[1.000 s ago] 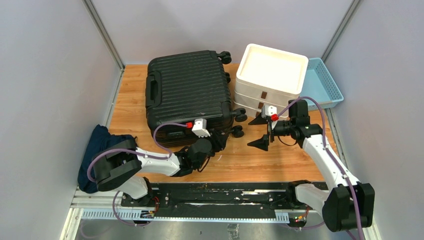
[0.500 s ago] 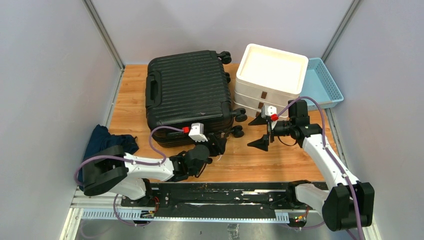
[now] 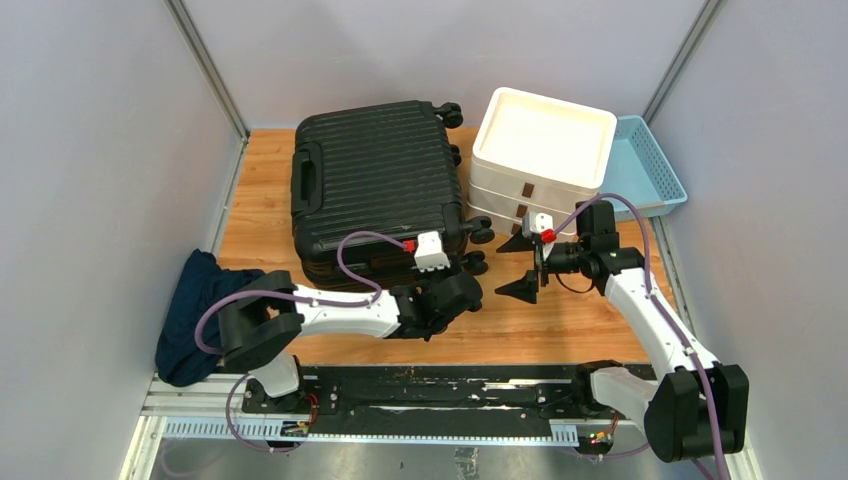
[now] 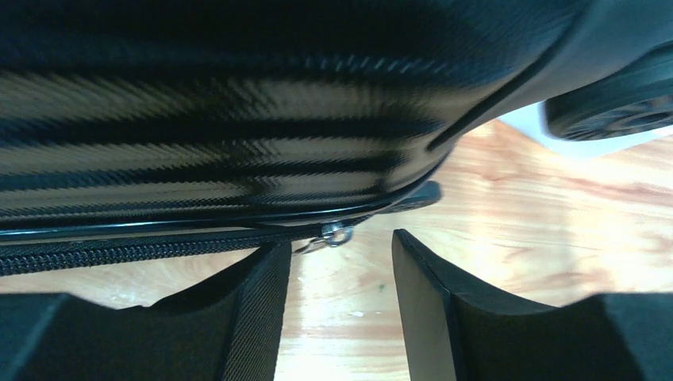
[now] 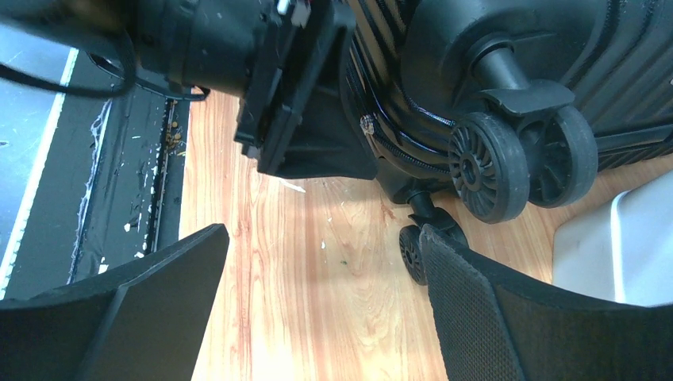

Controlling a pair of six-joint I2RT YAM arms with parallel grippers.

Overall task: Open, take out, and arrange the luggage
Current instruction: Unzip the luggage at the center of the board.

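While the luggage [image 3: 375, 180] lies flat and zipped shut in the upper middle of the top view, its wheels [image 5: 486, 165] toward the right, the left gripper [image 3: 460, 292] sits low at its lower-right corner. This arm is much the nearer. In the left wrist view the zipper track [image 4: 119, 250] runs left to right under the ribbed shell. The small metal zipper pull [image 4: 336, 234] hangs just beyond the fingertips, in line with the gap. The jaws stand partly apart and grip nothing. Closing on that pull looks like the next step in opening.

The right gripper [image 3: 520, 264] hovers spread wide and empty, just right of the wheels. A white drawer unit [image 3: 540, 150] and light-blue basket [image 3: 645, 165] stand behind it at upper right. A dark blue cloth [image 3: 195, 300] lies at the counter [image 3: 560, 320] edge, lower left. The nearest wheel crowds the corner.
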